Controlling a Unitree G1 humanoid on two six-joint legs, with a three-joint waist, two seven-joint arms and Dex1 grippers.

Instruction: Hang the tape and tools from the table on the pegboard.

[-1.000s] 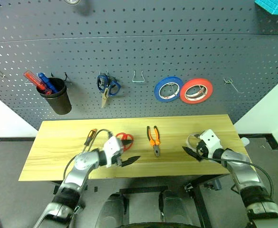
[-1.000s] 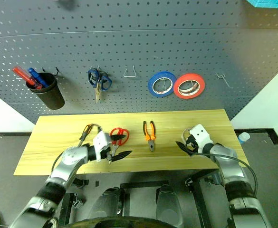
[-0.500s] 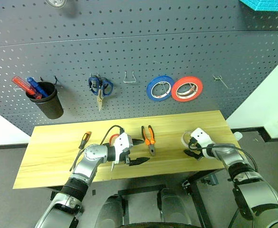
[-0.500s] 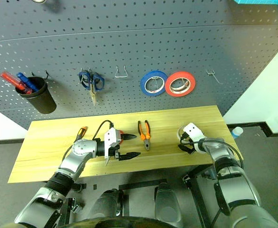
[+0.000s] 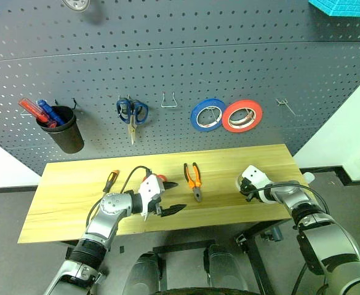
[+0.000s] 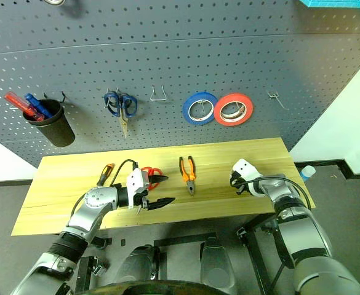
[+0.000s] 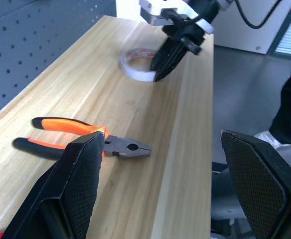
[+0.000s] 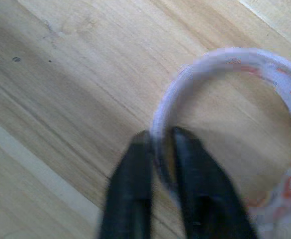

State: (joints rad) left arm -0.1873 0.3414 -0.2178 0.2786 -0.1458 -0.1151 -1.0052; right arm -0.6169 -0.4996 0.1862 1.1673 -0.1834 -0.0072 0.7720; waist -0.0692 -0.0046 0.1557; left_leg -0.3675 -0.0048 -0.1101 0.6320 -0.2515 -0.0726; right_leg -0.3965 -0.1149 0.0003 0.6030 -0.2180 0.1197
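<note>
My right gripper [image 8: 161,134] is shut on the wall of the whitish tape [image 8: 220,74], which lies flat on the table [image 5: 69,196] near its right end. The gripper's white housing covers most of the roll in the head views. My left gripper [image 5: 172,196] hovers open and empty over the table's front middle. It points toward the orange-and-black pliers [image 5: 196,179]. The red-handled scissors [image 6: 150,174] lie just behind it, partly covered. Further left is the screwdriver [image 5: 111,180]. The dark pegboard [image 5: 229,61] rises behind the table.
On the pegboard hang blue-handled scissors [image 5: 131,114], a blue roll [image 5: 207,115], a red-orange roll [image 5: 242,116] and a black cup [image 5: 67,132] with pens. Bare hooks [image 5: 170,100] sit between the scissors and the rolls, and another hook [image 5: 287,106] at far right.
My right gripper has dipped down and closed from open onto the tape's wall. The left gripper has held its place, and the camera view has shifted.
</note>
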